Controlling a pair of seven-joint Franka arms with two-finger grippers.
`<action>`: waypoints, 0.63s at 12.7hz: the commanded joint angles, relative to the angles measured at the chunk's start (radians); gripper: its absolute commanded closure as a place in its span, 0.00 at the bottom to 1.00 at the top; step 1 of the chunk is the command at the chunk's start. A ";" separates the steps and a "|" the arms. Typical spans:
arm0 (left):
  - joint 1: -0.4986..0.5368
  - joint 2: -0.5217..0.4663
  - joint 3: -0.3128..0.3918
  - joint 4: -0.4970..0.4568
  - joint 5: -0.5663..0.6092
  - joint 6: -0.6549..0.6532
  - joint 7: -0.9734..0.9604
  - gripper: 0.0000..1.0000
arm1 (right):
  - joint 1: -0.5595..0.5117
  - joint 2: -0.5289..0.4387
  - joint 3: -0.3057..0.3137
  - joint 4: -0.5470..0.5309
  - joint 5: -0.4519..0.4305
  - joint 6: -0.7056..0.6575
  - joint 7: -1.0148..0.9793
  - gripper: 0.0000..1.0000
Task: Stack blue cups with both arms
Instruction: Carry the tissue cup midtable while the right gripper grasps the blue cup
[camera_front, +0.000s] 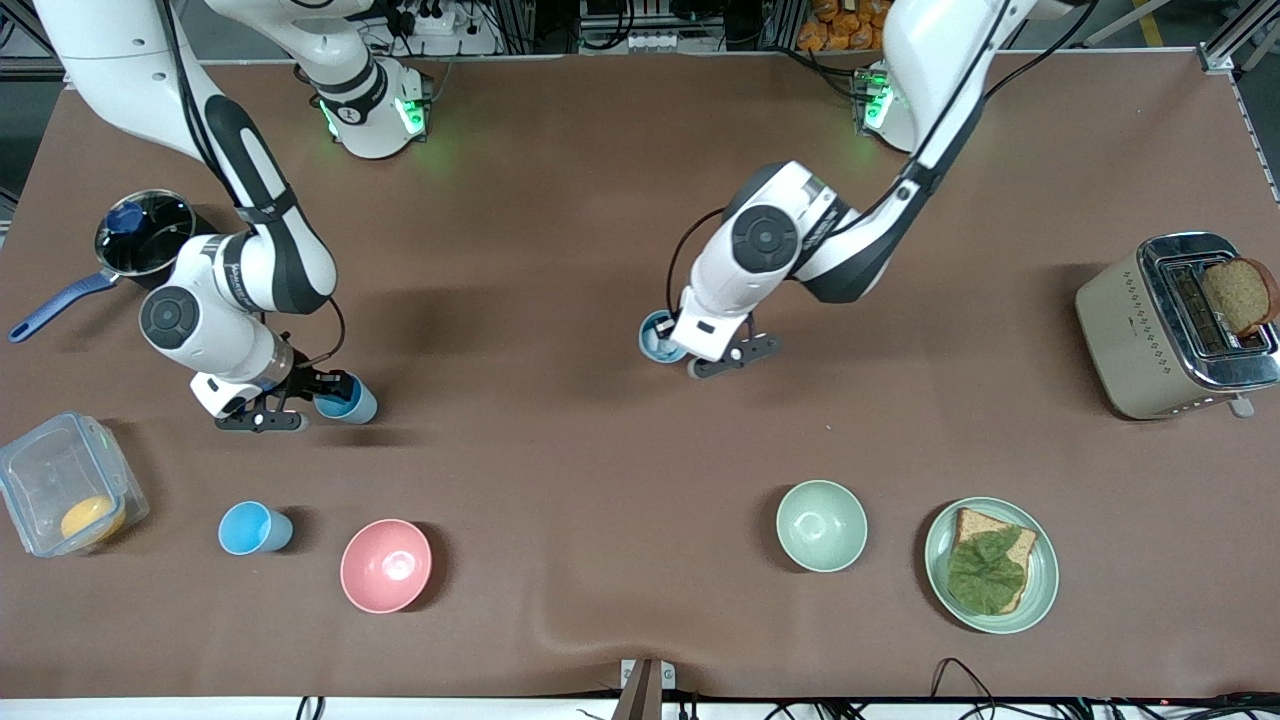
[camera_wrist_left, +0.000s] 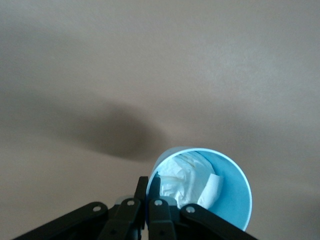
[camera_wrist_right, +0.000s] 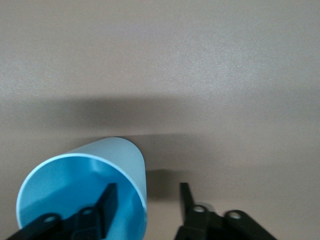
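Mid-table, a cup (camera_front: 656, 335) (tissue inside) is pinched at its rim by the left gripper (camera_front: 722, 358), while the right gripper (camera_front: 268, 415), fingers spread astride the wall of a second cup (camera_front: 348, 398), should be closed squarely before lifting; a third cup (camera_front: 252, 527) stands untouched.

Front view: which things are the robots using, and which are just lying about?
In use: left gripper clamped on tissue-filled cup; right gripper open astride second cup; loose cup.
Lying about: pink bowl, green bowl, plate, toaster, pot, container.
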 joint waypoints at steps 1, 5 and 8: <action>-0.034 0.061 0.014 0.042 0.057 0.036 -0.077 1.00 | 0.017 -0.015 -0.002 -0.014 0.009 0.010 0.004 0.97; -0.068 0.098 0.014 0.042 0.152 0.060 -0.134 1.00 | 0.037 -0.021 -0.002 -0.014 0.009 0.009 0.004 1.00; -0.074 0.107 0.014 0.042 0.203 0.065 -0.151 0.31 | 0.035 -0.070 -0.002 -0.002 0.009 -0.013 0.009 1.00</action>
